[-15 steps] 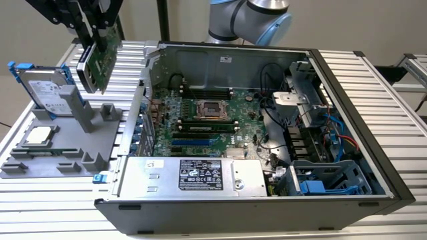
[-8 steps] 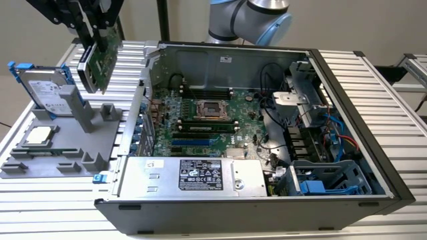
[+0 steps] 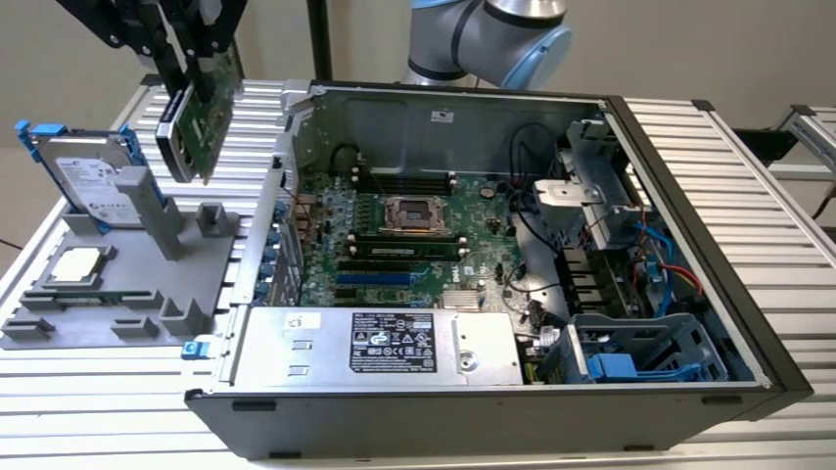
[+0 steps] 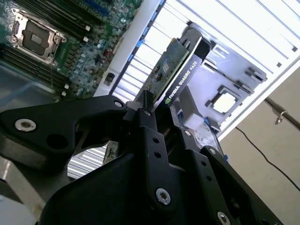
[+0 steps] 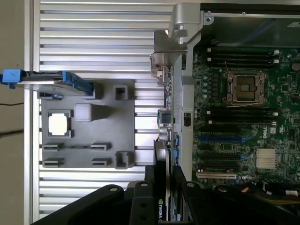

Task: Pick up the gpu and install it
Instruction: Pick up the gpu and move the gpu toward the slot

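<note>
Holding the gpu (image 3: 196, 122): the gripper (image 3: 196, 83) is clamped on its upper edge, and the card hangs on edge, slightly tilted, not touching anything else.

Exterior view:
- gpu is in the air over the far end of the grey tray (image 3: 124, 308), to the exterior view's left of the open case (image 3: 679, 245).
- drive (image 3: 92, 181) with blue rails stands upright in the tray, just beside the gpu and lower.
- cpu (image 3: 76, 266) lies flat in a tray pocket, nearer the camera.
- inside the case: board (image 3: 379, 255) with socket (image 3: 415, 213) open and bare, psu (image 3: 379, 343) along the near wall.
- arm (image 3: 490, 34) rises behind the case.
- everything sits on a slatted table (image 3: 731, 157).

Second wrist view:
- black fingers (image 4: 145, 117) pinch the gpu (image 4: 180, 75) from both faces; green face to one side, black cooler edge to the other.
- cpu (image 4: 226, 101) and tray sit below and beyond the card; board (image 4: 70, 51) and socket (image 4: 35, 35) are off to the other side.

First wrist view:
- gpu (image 5: 161, 159) shows edge-on between the fingers, over the gap between tray (image 5: 108, 122) and case wall.
- drive (image 5: 51, 80) and cpu (image 5: 58, 124) are in the tray.
- board slots (image 5: 220, 138) beside the socket (image 5: 246, 86) have no card in them.
</note>
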Controlling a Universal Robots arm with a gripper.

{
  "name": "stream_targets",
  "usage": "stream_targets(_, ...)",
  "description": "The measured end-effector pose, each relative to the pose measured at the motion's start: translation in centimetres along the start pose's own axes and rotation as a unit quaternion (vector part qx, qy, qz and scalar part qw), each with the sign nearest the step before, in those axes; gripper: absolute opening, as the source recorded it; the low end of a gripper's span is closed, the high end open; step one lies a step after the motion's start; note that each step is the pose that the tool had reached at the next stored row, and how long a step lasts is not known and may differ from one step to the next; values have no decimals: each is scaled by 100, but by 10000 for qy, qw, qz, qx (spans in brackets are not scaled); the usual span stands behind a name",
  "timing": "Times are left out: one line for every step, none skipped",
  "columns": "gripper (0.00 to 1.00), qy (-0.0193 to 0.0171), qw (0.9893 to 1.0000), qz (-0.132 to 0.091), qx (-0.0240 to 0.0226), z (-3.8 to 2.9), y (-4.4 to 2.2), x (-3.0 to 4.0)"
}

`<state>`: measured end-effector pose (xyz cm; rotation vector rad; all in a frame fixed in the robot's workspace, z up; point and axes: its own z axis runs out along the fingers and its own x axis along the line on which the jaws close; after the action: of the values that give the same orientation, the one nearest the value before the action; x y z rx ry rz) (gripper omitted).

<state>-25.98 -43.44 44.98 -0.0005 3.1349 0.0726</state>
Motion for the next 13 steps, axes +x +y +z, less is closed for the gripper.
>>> stream_targets(0, 0, 10000, 0, 0, 0, 0, -4)
stream_targets(0, 0, 10000, 0, 0, 0, 0, -9)
stream_targets(0, 0, 10000, 0, 0, 0, 0, -13)
stream_targets(0, 0, 10000, 1, 0, 0, 0, -15)
stream_targets(0, 0, 10000, 2, 0, 0, 0, -19)
stream_targets(0, 0, 10000, 4, 0, 0, 0, -23)
stream_targets(0, 0, 10000, 10, 0, 0, 0, -29)
stream_targets(0, -1, 10000, 19, 1, 0, 0, -34)
stream_targets(0, -2, 10000, 37, 0, 0, 0, -41)
stream_targets(0, -3, 10000, 62, 1, 0, 0, -48)
stream_targets(0, -4, 10000, 90, 1, 0, 0, -55)
stream_targets(0, -6, 9999, 120, 1, 0, 0, -62)
stream_targets(0, -6, 9999, 147, 1, 0, 0, -68)
